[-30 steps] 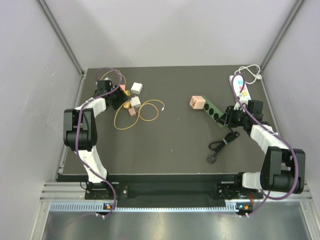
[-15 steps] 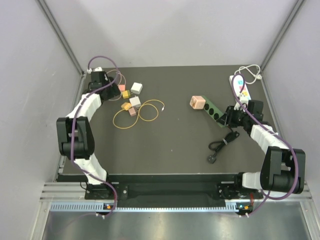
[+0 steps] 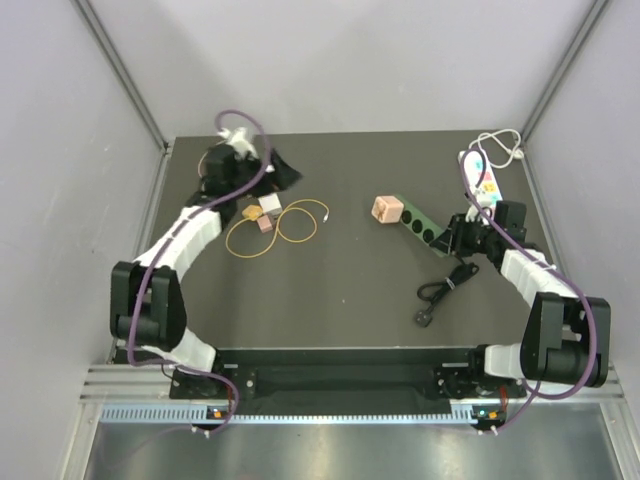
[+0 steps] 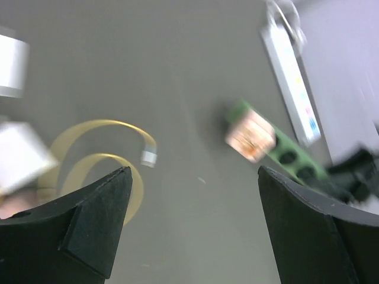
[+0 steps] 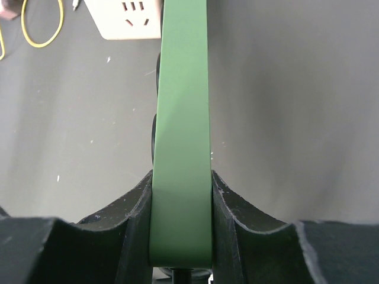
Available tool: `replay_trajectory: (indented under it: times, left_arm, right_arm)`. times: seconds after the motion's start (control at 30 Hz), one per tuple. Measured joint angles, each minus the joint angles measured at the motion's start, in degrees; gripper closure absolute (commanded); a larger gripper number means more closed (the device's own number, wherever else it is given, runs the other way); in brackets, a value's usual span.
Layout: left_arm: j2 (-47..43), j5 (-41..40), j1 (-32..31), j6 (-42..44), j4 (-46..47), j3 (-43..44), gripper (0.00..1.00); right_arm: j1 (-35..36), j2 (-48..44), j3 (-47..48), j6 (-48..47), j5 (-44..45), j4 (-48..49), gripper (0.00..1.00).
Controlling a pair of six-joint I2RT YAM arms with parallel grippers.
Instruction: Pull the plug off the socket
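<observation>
Right end effector (image 5: 180, 198): pinching one end of the green socket strip (image 3: 421, 226)
Left end effector (image 4: 193, 174): spread, above worktop (image 3: 350, 290)
Plug (image 3: 387, 209): peach cube at strip's far end

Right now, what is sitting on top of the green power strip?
A peach cube adapter is plugged into the far end of the green power strip, with bare black sockets beside it. The right gripper clamps the near end, hiding whatever is there.
</observation>
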Motion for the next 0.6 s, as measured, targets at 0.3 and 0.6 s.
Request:
replay_trajectory:
  times: [0.3, 0.6]
  left_arm:
    - [8.37, -1.31, -20.17, 3.76, -0.59, 1.75, 0.08]
    - [18.95, -11.1, -26.4, 8.48, -3.32, 10.1, 0.08]
  right_arm:
    - [0.0, 0.7, 0.0, -1.77, -3.93, -0.46, 1.0]
    - [0.0, 1.62, 0.0, -1.81, -5.77, -0.52, 1.0]
